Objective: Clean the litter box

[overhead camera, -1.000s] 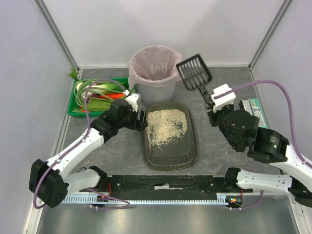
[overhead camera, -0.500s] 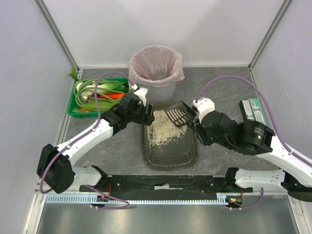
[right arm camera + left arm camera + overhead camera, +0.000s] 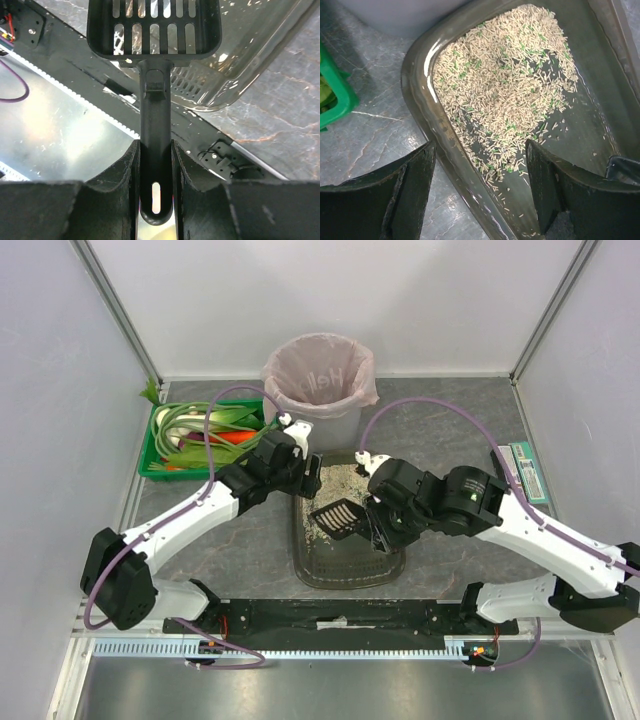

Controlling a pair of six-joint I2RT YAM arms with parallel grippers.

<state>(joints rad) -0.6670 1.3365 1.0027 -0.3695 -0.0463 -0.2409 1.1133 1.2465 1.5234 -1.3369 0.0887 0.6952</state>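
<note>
Scooping looked to be the step in hand: the right end effector was clamped on the handle of the scoop, its slotted head over the litter box at mid-counter. The left end effector stood open astride the box's left rim. Next, the head likely needed lowering into the litter.

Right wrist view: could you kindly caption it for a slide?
Right gripper clamps the scoop handle, slotted head over the litter box.
</note>
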